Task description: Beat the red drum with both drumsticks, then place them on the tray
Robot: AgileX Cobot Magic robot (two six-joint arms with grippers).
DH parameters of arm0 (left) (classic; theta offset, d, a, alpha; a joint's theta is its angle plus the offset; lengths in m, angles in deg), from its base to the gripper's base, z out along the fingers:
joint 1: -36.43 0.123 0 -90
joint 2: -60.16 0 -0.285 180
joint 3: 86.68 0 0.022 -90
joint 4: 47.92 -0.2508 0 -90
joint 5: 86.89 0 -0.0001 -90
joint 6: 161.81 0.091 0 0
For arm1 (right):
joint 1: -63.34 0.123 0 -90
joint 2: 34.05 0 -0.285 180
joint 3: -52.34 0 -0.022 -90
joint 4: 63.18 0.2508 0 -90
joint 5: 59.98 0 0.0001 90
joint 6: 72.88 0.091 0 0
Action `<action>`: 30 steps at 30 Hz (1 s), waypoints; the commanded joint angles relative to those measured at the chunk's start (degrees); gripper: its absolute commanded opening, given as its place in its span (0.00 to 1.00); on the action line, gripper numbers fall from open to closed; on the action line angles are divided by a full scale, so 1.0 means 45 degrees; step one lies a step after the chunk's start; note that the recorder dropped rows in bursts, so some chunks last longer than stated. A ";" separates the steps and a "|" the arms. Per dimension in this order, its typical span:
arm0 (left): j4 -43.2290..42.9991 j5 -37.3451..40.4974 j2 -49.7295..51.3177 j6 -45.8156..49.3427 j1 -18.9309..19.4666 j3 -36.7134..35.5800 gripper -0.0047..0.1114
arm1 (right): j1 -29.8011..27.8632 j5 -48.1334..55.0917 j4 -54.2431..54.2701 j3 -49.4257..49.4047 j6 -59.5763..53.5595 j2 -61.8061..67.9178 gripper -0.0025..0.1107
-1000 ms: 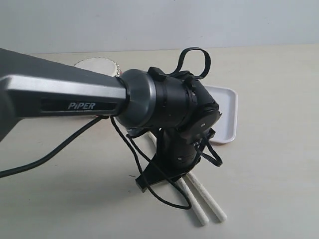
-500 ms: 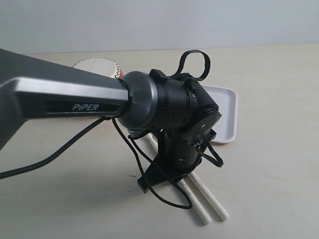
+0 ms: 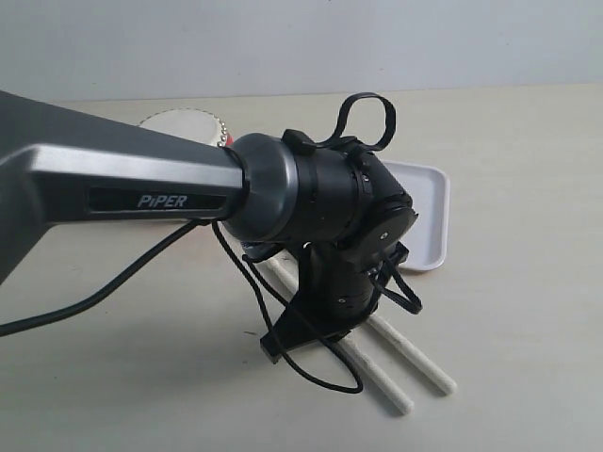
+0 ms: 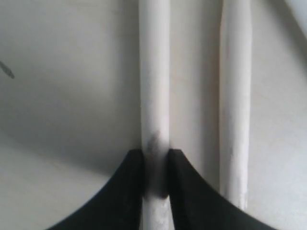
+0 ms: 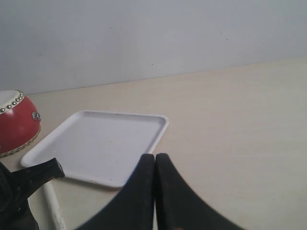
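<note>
My left gripper (image 4: 155, 158) is shut on one pale drumstick (image 4: 154, 96), its black fingers pressing both sides of it. The second drumstick (image 4: 235, 120) lies parallel right beside it on the table. In the exterior view both drumsticks (image 3: 413, 356) stick out from under the left arm's wrist (image 3: 330, 282), which hides the jaws. Behind that arm shows the cream top of the red drum (image 3: 184, 123), and the white tray (image 3: 426, 207) sits to the right of it. My right gripper (image 5: 154, 160) is shut on nothing, above the table near the tray (image 5: 100, 143), with the red drum (image 5: 17, 122) beyond.
The left arm's grey link (image 3: 113, 179) and its looping black cable (image 3: 311, 377) fill much of the exterior view. Bare tan table (image 3: 528, 311) extends to the right of the tray and the drumsticks. A pale wall stands behind the table.
The left jaws have closed onto one drumstick. Both sticks' near ends have shifted to the right in the exterior view. The right gripper has stayed shut.
</note>
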 commanded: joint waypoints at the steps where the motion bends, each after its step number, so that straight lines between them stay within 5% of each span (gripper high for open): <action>1: 0.0115 -0.0070 0.0233 0.0127 0.0040 -0.0062 0.04 | -0.0040 -0.0081 -0.0022 -0.0066 -0.0033 -0.0085 0.02; 30: -0.0402 0.1468 0.0233 0.1059 0.0040 -0.0062 0.04 | -0.0040 -0.0081 -0.0022 -0.0066 -0.0033 -0.0085 0.02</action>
